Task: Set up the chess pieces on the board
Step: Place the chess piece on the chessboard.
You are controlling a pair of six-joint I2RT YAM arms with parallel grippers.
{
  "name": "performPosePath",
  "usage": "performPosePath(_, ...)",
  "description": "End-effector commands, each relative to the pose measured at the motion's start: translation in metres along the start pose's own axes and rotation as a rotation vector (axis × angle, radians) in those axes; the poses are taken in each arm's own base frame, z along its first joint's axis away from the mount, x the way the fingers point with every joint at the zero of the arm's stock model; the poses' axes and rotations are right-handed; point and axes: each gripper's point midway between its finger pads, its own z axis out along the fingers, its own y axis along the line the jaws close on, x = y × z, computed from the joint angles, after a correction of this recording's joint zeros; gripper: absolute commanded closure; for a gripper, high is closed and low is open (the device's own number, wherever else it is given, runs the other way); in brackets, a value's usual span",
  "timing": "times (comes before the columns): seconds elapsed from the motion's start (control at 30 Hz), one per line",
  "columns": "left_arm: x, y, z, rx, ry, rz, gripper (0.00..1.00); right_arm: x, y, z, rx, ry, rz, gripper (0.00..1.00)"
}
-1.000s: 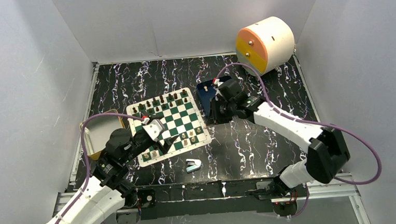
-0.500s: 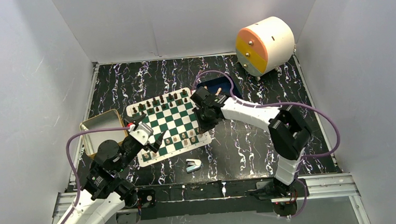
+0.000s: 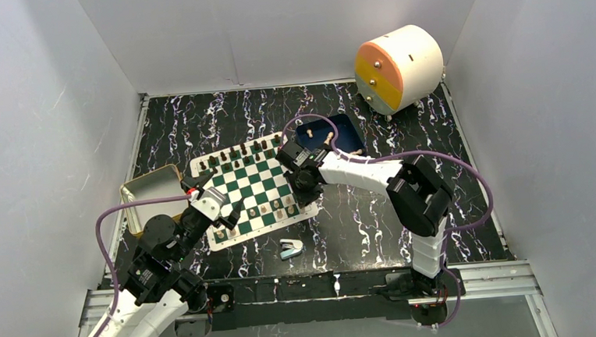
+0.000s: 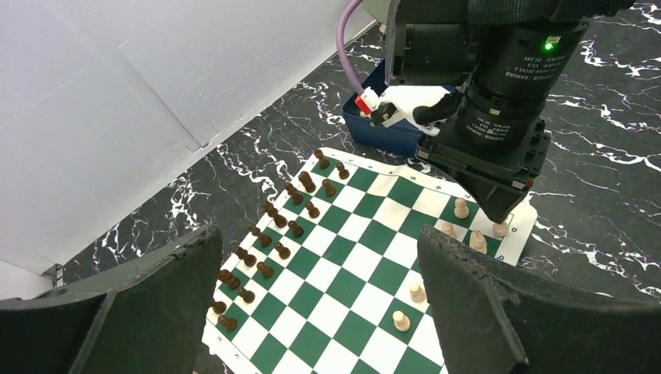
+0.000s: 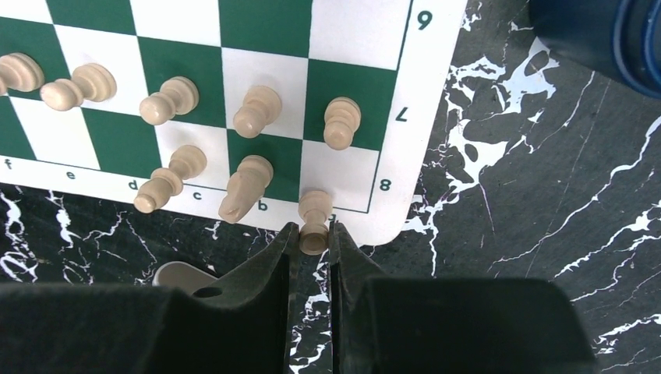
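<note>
The green-and-white board (image 3: pixel 253 188) lies mid-table. Dark pieces (image 4: pixel 274 232) fill its far rows and several tan pieces (image 5: pixel 253 113) stand along its near right side. My right gripper (image 5: pixel 313 235) is shut on a tan piece (image 5: pixel 314 220) at the board's corner by the "8" mark, its top between the fingertips; the gripper also shows in the top view (image 3: pixel 305 185). My left gripper (image 3: pixel 221 208) hangs open and empty over the board's near left part, its wide black fingers (image 4: pixel 499 312) framing the squares.
A dark blue tray (image 3: pixel 330 134) with a tan piece in it sits behind the right gripper. A small light-blue stapler-like object (image 3: pixel 290 249) lies in front of the board. A metal tin (image 3: pixel 146 193) is at the left, a white-and-orange drum (image 3: pixel 398 67) at back right.
My right gripper has come down at the board's right corner. My left arm has drawn back toward its base and slightly left.
</note>
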Motion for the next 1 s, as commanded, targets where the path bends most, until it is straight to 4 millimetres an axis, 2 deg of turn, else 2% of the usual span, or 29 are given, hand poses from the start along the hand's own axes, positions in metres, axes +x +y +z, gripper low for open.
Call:
performPosePath(0.0, -0.004, 0.003, -0.003, -0.017, -0.021, 0.007, 0.08, -0.010, 0.001, -0.002, 0.027, -0.029, -0.013, 0.75)
performPosePath(0.33, -0.006, 0.002, -0.003, -0.008, -0.028, 0.007, 0.08, -0.013, -0.004, -0.003, 0.071, -0.045, -0.012, 0.75)
performPosePath(0.7, -0.005, 0.001, -0.004, 0.000, -0.022, 0.004, 0.08, -0.024, 0.001, -0.008, 0.056, -0.086, -0.006, 0.74)
performPosePath(0.97, -0.003, 0.000, -0.004, 0.001, -0.019, 0.004, 0.07, -0.028, 0.003, 0.000, 0.067, -0.067, -0.011, 0.75)
